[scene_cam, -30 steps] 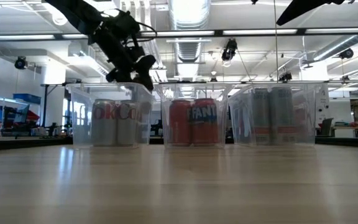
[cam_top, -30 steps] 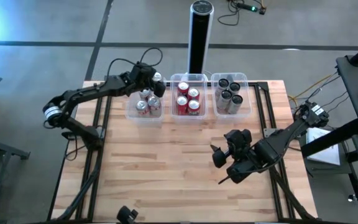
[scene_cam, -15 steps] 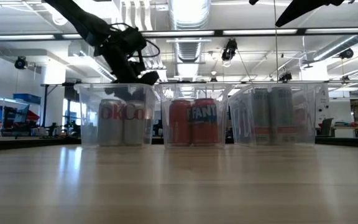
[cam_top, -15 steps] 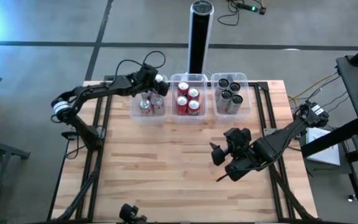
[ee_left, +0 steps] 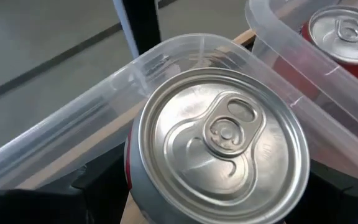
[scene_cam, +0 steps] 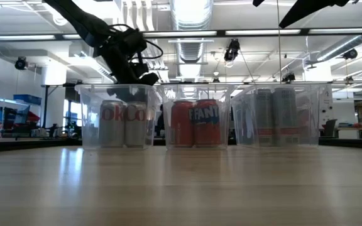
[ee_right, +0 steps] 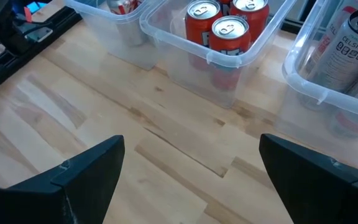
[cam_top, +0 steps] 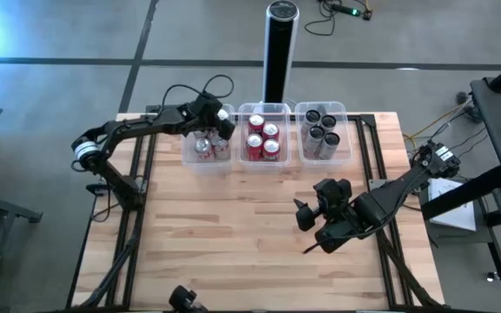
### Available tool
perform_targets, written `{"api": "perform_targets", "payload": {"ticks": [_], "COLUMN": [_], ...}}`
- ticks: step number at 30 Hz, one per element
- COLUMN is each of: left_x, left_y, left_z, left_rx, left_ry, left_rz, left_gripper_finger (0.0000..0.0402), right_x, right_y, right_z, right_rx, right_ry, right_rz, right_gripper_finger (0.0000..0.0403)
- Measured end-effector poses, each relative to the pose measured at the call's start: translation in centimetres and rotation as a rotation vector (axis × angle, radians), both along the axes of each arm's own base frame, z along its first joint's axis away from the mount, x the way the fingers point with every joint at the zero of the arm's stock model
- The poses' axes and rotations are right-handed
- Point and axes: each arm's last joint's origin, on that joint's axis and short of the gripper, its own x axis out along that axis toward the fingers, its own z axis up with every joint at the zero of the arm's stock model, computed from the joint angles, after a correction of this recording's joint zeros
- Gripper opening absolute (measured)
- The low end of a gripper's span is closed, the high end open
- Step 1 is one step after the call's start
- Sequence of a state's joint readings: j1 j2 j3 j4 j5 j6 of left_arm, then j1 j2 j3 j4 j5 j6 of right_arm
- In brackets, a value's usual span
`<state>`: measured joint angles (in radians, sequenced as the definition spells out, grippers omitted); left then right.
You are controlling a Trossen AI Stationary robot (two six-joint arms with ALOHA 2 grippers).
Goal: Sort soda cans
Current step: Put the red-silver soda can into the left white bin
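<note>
two dark fingers of the left gripper (cam_top: 217, 122) stand spread to either side of a silver-topped soda can (ee_left: 219, 146), whose lid fills the left wrist view; the fingers flank the can's body low down, but whether they press on it or have just let go cannot be told. this can sits inside the left clear bin (cam_top: 188, 155), at its far right corner, with the bin's curved rim showing just behind it. from above, the gripper hangs over that far corner of the bin, and silver cans (cam_top: 201, 149) stand in the near part of the same bin. in the low view the left gripper (scene_cam: 144, 74) dips to the bin's top edge, above two pale cans with red lettering (scene_cam: 121, 123). next to it, the middle bin (cam_top: 243, 118) holds red cans (cam_top: 263, 139), and the right bin (cam_top: 344, 114) holds dark-topped cans (cam_top: 320, 136); the three bins sit side by side along the table's far edge. a tall black-and-silver cylinder post (cam_top: 280, 50) stands beyond the middle bin. the right gripper (cam_top: 306, 228) hovers over bare wood on the near right part of the table (cam_top: 207, 235), well apart from the bins, its jaws wide apart with nothing between them.
</note>
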<state>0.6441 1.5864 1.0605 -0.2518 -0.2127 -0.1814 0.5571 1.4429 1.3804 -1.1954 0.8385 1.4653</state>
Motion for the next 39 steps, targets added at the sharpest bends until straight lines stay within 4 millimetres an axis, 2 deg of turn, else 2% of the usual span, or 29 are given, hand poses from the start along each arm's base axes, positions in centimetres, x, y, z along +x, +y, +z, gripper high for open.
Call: {"api": "perform_targets", "payload": {"ticks": [11,19,26,31,33,36,39], "left_x": [-0.5,-0.3,0.2,0.3,-0.1,-1.5,-3.2], "left_y": [-0.5,-0.4,-0.8,-3.5,-4.7,-6.2,-7.2], "left_z": [-1.5,-0.9,2.0,6.0,7.0,7.6,6.7], "left_rx": [-0.042,-0.055,-0.1,-0.092,-0.107,-0.181,-0.291], "left_ry": [0.006,0.013,0.058,0.014,0.017,0.013,0.054], "left_rz": [-0.137,-0.125,-0.224,-0.307,-0.323,-0.268,-0.182], "left_gripper_finger": [0.0319,0.0356,0.0362,0.0354,0.0351,0.0349,0.0346], "right_x": [0.0,0.0,0.0,0.0,0.0,0.0,0.0], "right_y": [0.0,0.0,0.0,0.0,0.0,0.0,0.0], "right_z": [0.0,0.0,0.0,0.0,0.0,0.0,0.0], "right_rx": [0.0,0.0,0.003,0.001,0.002,0.002,0.001], "right_ry": [0.001,0.002,0.003,0.009,0.009,0.009,0.009], "right_rz": [0.001,0.003,0.003,0.009,0.008,0.008,0.009], "right_gripper_finger": [0.0368,0.0368,0.0368,0.0368,0.0368,0.0368,0.0368]}}
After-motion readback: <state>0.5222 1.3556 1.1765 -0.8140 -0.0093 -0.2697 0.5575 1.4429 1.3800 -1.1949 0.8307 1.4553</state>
